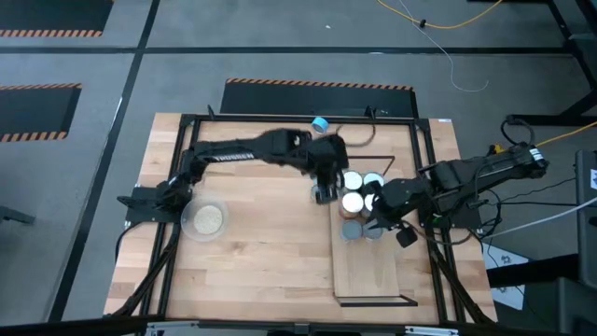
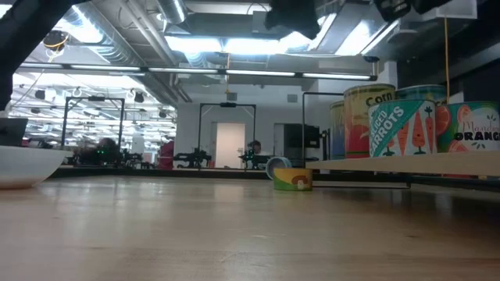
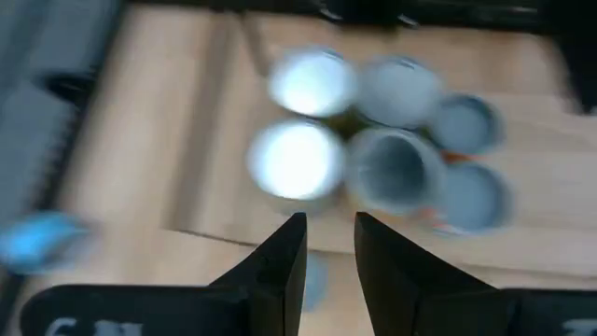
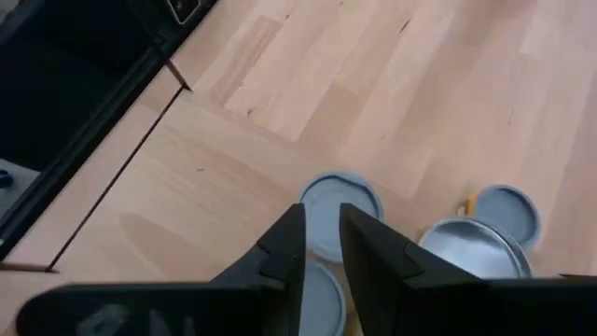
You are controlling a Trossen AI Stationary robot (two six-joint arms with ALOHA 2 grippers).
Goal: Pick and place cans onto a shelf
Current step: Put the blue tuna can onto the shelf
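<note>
The cans (image 1: 359, 201) are clustered on the shelf (image 1: 368, 266). Both jaws are narrowly parted, nothing gripped: the left gripper (image 3: 328, 247) is held just short of them, the right gripper (image 4: 322, 245) above them.

Both arms are matte black, chunky jointed segments. The left arm (image 1: 244, 152) has white lettering along its long link, too small to read. The right arm (image 1: 485, 168) trails black cables near the counter (image 1: 270, 243) edge. Each tool has two flat, black, wedge-shaped fingers (image 4: 280, 247), plain, no markings.
</note>
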